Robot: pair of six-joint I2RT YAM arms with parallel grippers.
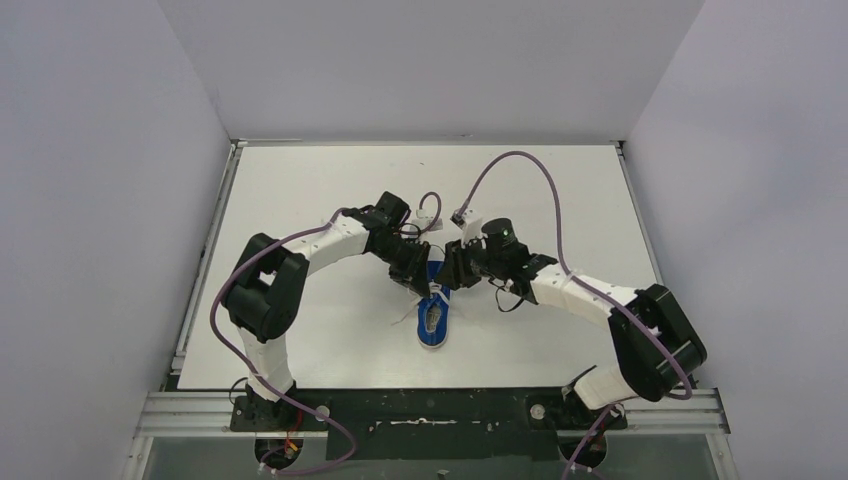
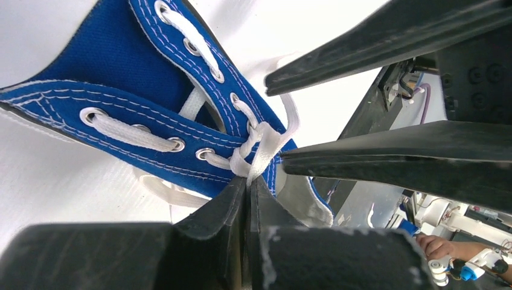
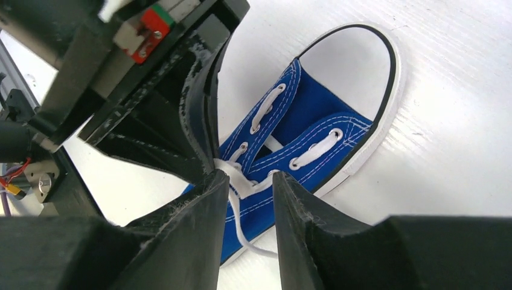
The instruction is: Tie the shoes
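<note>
"So, where does the overhead camera put the sneaker (image 1: pixel 433 325)?"

"Lying on the white table (image 1: pixel 300 200), about mid-width and rather nearer the arms' bases, with its heel toward them. The grey insole (image 1: pixel 432 316) shows there and in the left wrist view. Both wrists meet over the front half and hide the lacing."

"What does the left wrist camera add?"

"It settles the left gripper (image 2: pixel 247 194). The fingers are pressed together, pinching the white lace (image 2: pixel 261 151) where the two ends cross over the tongue. Behind it, the other arm's two fingers stand well apart."

"And the right wrist view?"

"The right gripper (image 3: pixel 249 202) is released, with a clear gap between its fingers. One loose lace strand hangs down through that gap; whether it touches a finger I cannot tell. Only this view shows the white toe cap (image 3: pixel 362 66), flat on the table, and the left fingertips clamped on the crossing from outside."
</note>
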